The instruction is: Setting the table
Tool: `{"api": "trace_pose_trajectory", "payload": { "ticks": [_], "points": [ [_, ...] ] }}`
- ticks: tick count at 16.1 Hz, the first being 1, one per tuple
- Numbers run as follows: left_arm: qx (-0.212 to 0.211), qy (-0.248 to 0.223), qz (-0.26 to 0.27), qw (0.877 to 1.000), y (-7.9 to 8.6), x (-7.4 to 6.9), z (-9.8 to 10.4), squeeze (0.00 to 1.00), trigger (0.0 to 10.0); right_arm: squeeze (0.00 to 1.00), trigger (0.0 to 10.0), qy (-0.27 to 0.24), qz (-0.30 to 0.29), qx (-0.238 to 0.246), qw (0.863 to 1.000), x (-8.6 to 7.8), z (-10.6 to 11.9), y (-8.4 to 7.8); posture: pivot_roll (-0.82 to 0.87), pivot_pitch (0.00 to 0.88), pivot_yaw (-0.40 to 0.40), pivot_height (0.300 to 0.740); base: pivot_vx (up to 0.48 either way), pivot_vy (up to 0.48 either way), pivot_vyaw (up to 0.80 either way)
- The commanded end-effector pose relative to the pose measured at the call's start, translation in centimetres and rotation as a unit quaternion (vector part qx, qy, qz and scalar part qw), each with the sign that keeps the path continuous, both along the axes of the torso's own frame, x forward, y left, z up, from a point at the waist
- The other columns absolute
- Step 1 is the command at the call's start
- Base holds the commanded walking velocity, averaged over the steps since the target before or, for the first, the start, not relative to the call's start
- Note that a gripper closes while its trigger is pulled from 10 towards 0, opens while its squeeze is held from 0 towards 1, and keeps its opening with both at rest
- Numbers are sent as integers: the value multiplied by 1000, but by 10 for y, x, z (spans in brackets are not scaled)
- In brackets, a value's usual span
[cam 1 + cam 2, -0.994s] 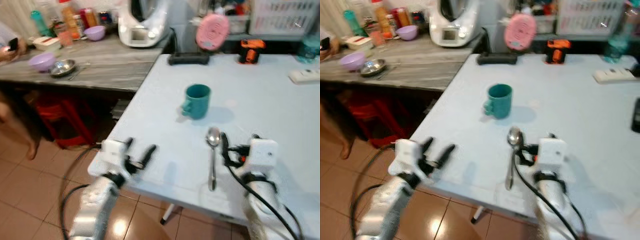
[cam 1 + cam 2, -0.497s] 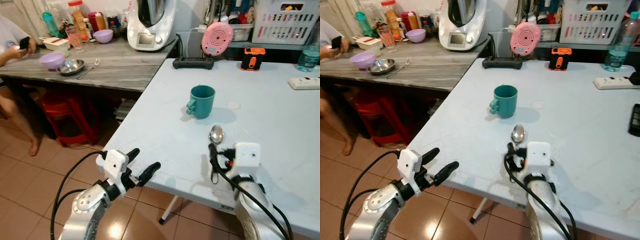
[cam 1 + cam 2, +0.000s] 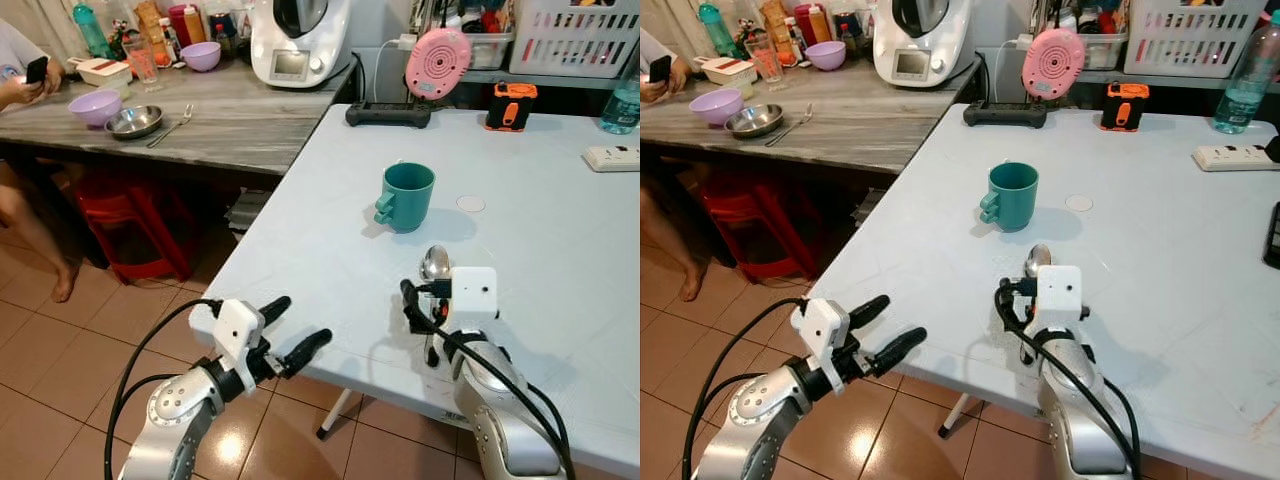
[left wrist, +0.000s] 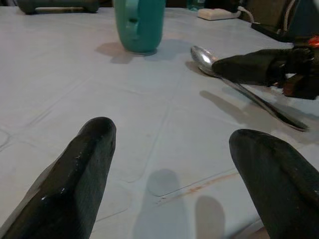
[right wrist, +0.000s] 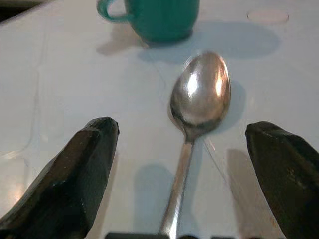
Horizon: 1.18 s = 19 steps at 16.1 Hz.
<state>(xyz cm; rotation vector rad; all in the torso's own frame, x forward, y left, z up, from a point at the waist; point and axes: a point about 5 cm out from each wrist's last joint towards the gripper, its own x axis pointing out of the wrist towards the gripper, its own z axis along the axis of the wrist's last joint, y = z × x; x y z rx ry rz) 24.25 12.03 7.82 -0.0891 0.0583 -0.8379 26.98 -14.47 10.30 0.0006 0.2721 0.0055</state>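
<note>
I see R gripper (image 5: 184,149) spread wide, empty, straddling shiny metal spoon (image 5: 197,107) on matte white table (image 3: 560,230); L gripper (image 3: 285,335) open, empty, over table edge. Glossy teal mug (image 3: 405,197) beyond.

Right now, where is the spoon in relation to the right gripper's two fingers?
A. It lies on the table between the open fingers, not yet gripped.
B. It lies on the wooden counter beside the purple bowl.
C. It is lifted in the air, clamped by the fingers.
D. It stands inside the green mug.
A: the right wrist view shows the spoon flat on the table, with the right gripper open, one finger on each side.
</note>
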Motion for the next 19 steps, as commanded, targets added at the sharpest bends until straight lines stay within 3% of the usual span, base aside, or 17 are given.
{"api": "trace_pose_trajectory", "payload": {
  "ticks": [1,4,5,6,7,16,19],
  "points": [
    [2,-11,-4,1000,1,1,4,0,10000,0,10000,14,1,5,1000,2,-3,3,-145,39,98,740,0,0,0],
    [1,-13,-9,1000,0,1,3,0,10000,0,9569,33,-10,3,999,4,-8,-1,-148,44,102,740,0,0,0],
    [1,-13,-9,1000,0,1,3,0,10000,0,7020,40,-13,3,999,4,-9,-2,-149,44,103,740,0,0,0],
    [1,-13,-11,1000,-1,1,3,0,10000,0,392,48,-16,3,999,4,-12,-3,-148,47,104,740,0,0,0],
    [-1,-13,-14,1000,-1,1,3,0,10000,0,0,52,-16,3,999,4,-15,-4,-149,47,105,740,0,0,0],
    [-13,-16,-51,998,-8,6,12,0,10000,0,0,79,2,-26,997,24,-26,-5,-159,47,121,740,0,0,0],
    [-14,-13,-63,998,-11,2,11,0,10000,0,0,83,16,-25,996,26,-29,-1,-159,47,121,740,0,0,0]
  ]
}}
